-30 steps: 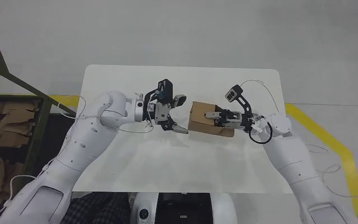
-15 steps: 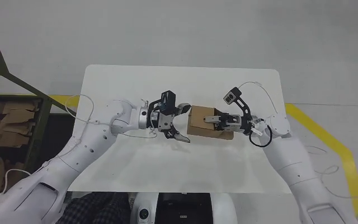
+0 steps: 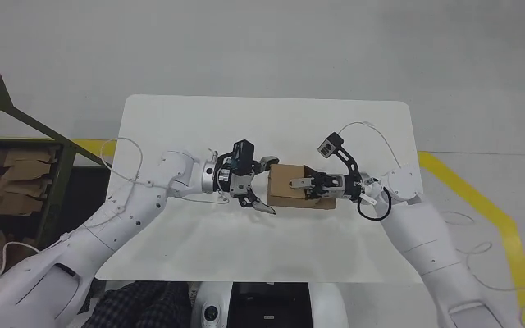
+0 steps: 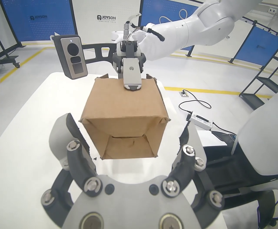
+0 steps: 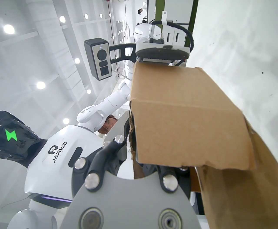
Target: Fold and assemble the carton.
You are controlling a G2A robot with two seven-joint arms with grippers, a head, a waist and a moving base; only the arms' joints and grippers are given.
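The carton (image 3: pixel 302 187) is held on its side in the air above the middle of the desk (image 3: pixel 180 123), with its open mouth facing our left pincer (image 3: pixel 264 186). Our right pincer (image 4: pixel 131 85) is clamped on the top panel at the far end. The left pincer is wide open and empty, its fingers (image 4: pixel 71 138) flanking the mouth without touching it.

We judge the step in hand to be closing this open end. We should keep the right grip firm so the carton cannot turn in the air. The left pincer should come in square and centred and press the short flaps evenly. Thin walls will buckle under a skewed push.

Blue panels (image 4: pixel 41 19) stand behind the desk. A yellow line (image 3: pixel 459 184) crosses the pale floor, and a stack of cardboard (image 3: pixel 25 176) sits off to the left.
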